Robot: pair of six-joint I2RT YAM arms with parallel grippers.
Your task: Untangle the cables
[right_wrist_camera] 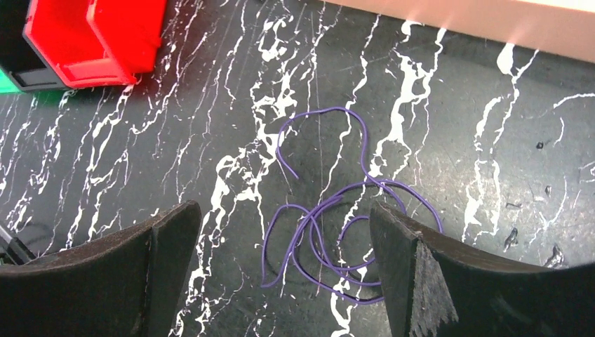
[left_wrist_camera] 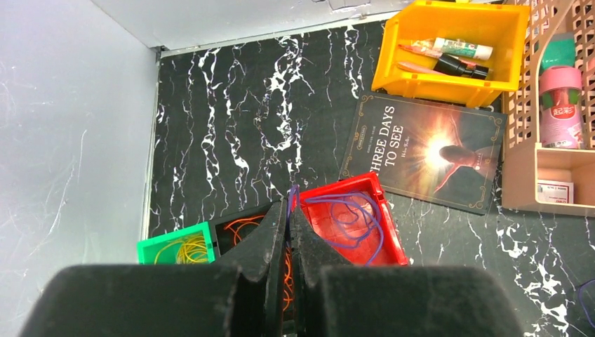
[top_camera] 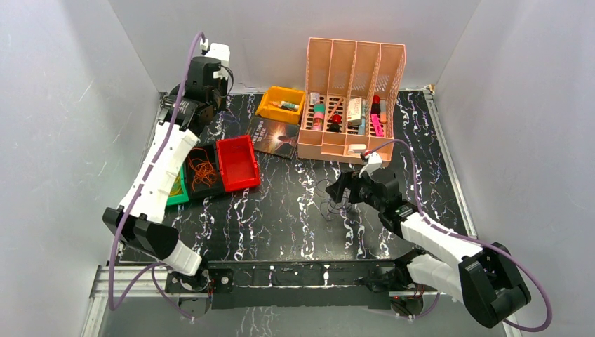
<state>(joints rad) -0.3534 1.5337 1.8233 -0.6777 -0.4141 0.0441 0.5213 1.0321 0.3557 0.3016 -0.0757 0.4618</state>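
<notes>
Right gripper [right_wrist_camera: 282,210] spread wide | purple cable [right_wrist_camera: 328,223] on desk between its fingers | left gripper [left_wrist_camera: 290,195] pinching purple strand [left_wrist_camera: 359,210] above red bin [left_wrist_camera: 395,242]

Yellow bin [left_wrist_camera: 435,90], book [left_wrist_camera: 421,154] beside it (titled Three Days to See), peach rack [top_camera: 354,60], marbled table [left_wrist_camera: 231,126]

Three bins stand side by side under the left pincer [left_wrist_camera: 291,210]: left bin [left_wrist_camera: 172,235], middle bin [left_wrist_camera: 242,216], right bin [left_wrist_camera: 337,189]. A cable [left_wrist_camera: 351,217] hangs in the air from the pincer's tips. Beyond, to its right, lies a book [left_wrist_camera: 428,151], with a fourth bin [left_wrist_camera: 421,81] behind. A loose cable [right_wrist_camera: 330,232] lies on the tabletop [right_wrist_camera: 491,140] between the right pincer's [right_wrist_camera: 284,210] fingers.
</notes>
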